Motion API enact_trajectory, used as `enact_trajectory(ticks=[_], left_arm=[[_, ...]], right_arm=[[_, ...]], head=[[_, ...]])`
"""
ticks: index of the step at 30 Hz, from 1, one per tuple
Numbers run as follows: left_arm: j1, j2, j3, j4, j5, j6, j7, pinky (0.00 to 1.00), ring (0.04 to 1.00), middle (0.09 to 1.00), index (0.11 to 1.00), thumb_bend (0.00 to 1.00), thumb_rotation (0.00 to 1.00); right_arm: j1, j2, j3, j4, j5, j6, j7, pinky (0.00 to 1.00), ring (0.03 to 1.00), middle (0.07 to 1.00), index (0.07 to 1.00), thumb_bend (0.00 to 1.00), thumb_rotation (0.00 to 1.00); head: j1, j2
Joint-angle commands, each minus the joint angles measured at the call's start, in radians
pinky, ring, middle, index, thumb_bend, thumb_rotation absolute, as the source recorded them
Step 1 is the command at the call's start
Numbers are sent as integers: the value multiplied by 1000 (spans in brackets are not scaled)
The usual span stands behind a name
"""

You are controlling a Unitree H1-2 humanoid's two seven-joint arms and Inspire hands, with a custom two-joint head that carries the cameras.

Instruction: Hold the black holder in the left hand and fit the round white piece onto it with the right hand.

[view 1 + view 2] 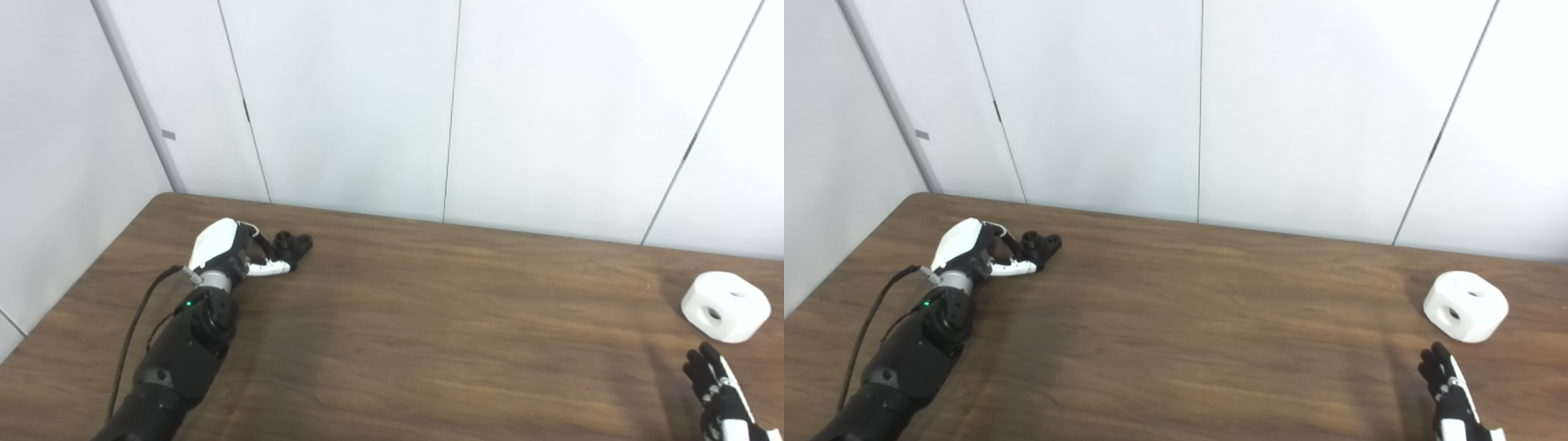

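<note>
The black holder [294, 245] lies on the wooden table [429, 318] at the back left. My left hand [236, 251] rests right beside it. Its fingers and thumb are spread, their tips reaching either side of the holder's near end; a firm grip does not show. The round white piece [726, 305], with holes in its top and side, sits at the far right of the table. Low in the right corner, my right hand [716, 392] is open with fingers stretched out. It stays a short way in front of the white piece, touching nothing.
White wall panels [392, 110] stand directly behind the table's back edge. A black cable [131, 331] runs along my left forearm. The table's left edge slants close to the left arm.
</note>
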Motion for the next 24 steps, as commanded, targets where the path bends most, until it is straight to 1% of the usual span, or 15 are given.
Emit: enact_trajectory(ticks=[1, 13, 17, 20, 24], left_arm=[[-25, 13, 0, 3, 2, -18, 8, 974, 901, 769, 483, 524, 54], [-16, 24, -16, 1, -4, -45, 2, 963, 898, 767, 484, 524, 52], [-4, 26, -20, -15, -5, -57, -9, 928, 897, 768, 485, 524, 53], [14, 27, -33, -50, -2, -74, -25, 898, 884, 761, 484, 524, 53], [38, 32, -61, -110, 8, -74, -59, 861, 875, 764, 485, 524, 54]], right_arm=[[29, 11, 3, -7, 14, -13, -6, 1000, 940, 936, 944, 581, 1000], [25, 13, 7, -4, 16, -20, -4, 1000, 942, 934, 941, 574, 1000], [22, 12, 10, 0, 8, -28, -4, 1000, 943, 932, 945, 576, 1000], [23, 12, 12, -5, -1, -21, -7, 1000, 947, 934, 950, 573, 1000], [24, 15, 15, -10, -9, -21, -12, 1000, 946, 930, 948, 542, 1000]], head=[[-1, 2], [-14, 5], [-29, 9], [-37, 12], [-45, 16]])
